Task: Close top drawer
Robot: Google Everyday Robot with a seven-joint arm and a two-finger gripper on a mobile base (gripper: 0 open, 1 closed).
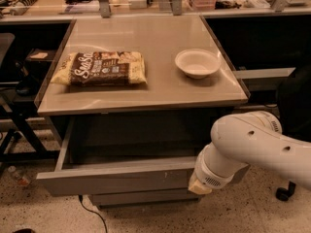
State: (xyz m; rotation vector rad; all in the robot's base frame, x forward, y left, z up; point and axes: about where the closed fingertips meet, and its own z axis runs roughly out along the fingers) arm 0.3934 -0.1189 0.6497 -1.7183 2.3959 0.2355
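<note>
**Position.** The top drawer [116,178] stands pulled well out from under the worktop [160,89], with its wide grey front facing you. The gripper [199,185] sits at the right end of that front, low down, touching or just short of its face. The white arm [252,140] reaches in from the right.

**Hazards.**
1. Off-centre push. The contact point lies far to the right of the front's middle. Expect the drawer to skew on its runners and bind before it seats. Watch the left end of the front: if it lags, the push is likely to jam the drawer.
2. Slip downward. The gripper is near the lower edge of the front. If it slides off, it may strike the lower drawer front [141,198] instead and leave the top drawer open.
3. Arm clearance. As the drawer goes in, the arm's thick body follows toward the right corner of the worktop. Judge a collision there possible.
4. Jolt. A hard stop could shake the worktop. The bowl [197,62] sits near the right edge; the snack bag [99,68] lies flat to the left and looks less at risk.

**Gripper state.** The wrist hides most of the working end. You cannot tell whether it is open or closed. Nothing shows it holding anything.
</note>
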